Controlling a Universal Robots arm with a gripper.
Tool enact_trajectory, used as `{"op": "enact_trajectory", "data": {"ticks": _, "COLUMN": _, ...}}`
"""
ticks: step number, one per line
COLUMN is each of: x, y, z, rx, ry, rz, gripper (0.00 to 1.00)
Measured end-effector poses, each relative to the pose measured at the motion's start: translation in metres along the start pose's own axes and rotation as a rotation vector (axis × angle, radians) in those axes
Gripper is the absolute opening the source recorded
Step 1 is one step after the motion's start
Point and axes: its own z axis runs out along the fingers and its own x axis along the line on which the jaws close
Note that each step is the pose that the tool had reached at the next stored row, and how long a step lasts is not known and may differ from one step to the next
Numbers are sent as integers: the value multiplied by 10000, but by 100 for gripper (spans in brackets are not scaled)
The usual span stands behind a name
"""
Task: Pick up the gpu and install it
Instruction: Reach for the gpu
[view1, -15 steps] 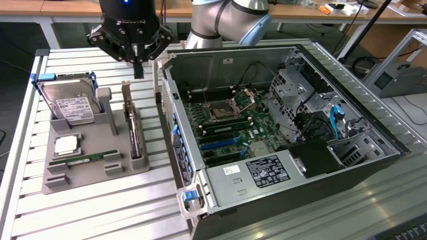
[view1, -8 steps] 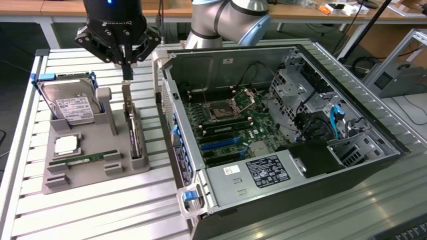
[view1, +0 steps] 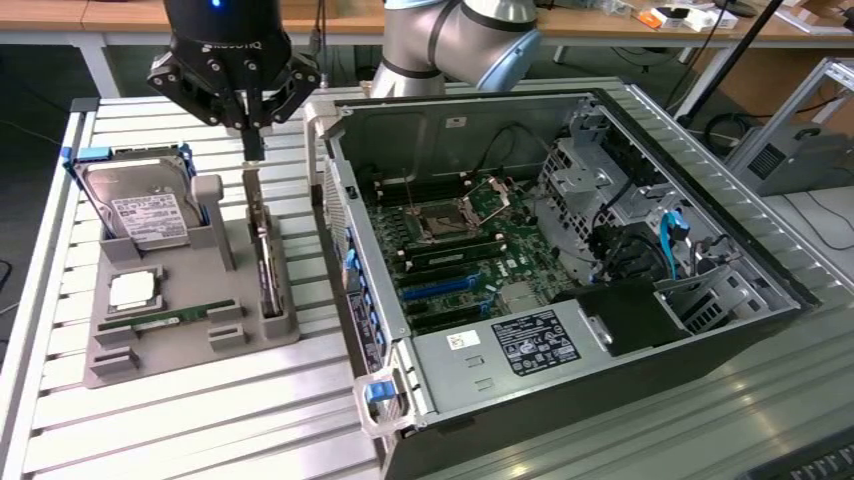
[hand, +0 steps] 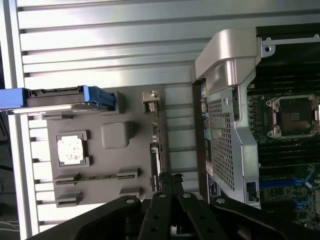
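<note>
The gripper (view1: 251, 152) is hanging over the far end of the gpu (view1: 268, 255). Its black fingers (hand: 176, 187) are drawn together into one narrow bar with no more than a sliver between them, and nothing is showing in their grasp. Whether the tips are touching the card's top edge or stopping just above it is impossible to tell, since they are overlapping it in both views.

The gpu is standing on edge in a slot of the grey tray (view1: 174, 352). It is showing as a thin dark strip, its faces turned away and its lower edge sunk in the slot. A pale metal bracket (hand: 150, 96) is capping one end.

The arm (view1: 454, 35) is running out of the exterior view at the top, glossy grey with a blue-grey joint.

On the exterior view's left of the card, a boxy silver drive (view1: 144, 212) with a white label is leaning in a blue caddy. Nearer the camera, a square metal-topped chip (view1: 134, 289) and a slim green stick (view1: 167, 319) are lying in moulded recesses.

On the exterior view's right, the open case (view1: 454, 385) is lying just beside the tray. It is showing bare sheet metal, a perforated panel, an empty socket and tangled cables, and its deeper corners are lost in shadow. Everything is resting on a table (view1: 200, 425) of ribbed pale slats.
</note>
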Motion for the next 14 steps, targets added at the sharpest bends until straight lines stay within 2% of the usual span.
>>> {"op": "enact_trajectory", "data": {"ticks": 10, "x": 85, "y": -153, "z": -8, "rx": 7, "ry": -1, "rz": -1, "gripper": 11}}
{"op": "enact_trajectory", "data": {"ticks": 14, "x": 107, "y": -261, "z": -10, "rx": 8, "ry": -3, "rz": -1, "gripper": 11}}
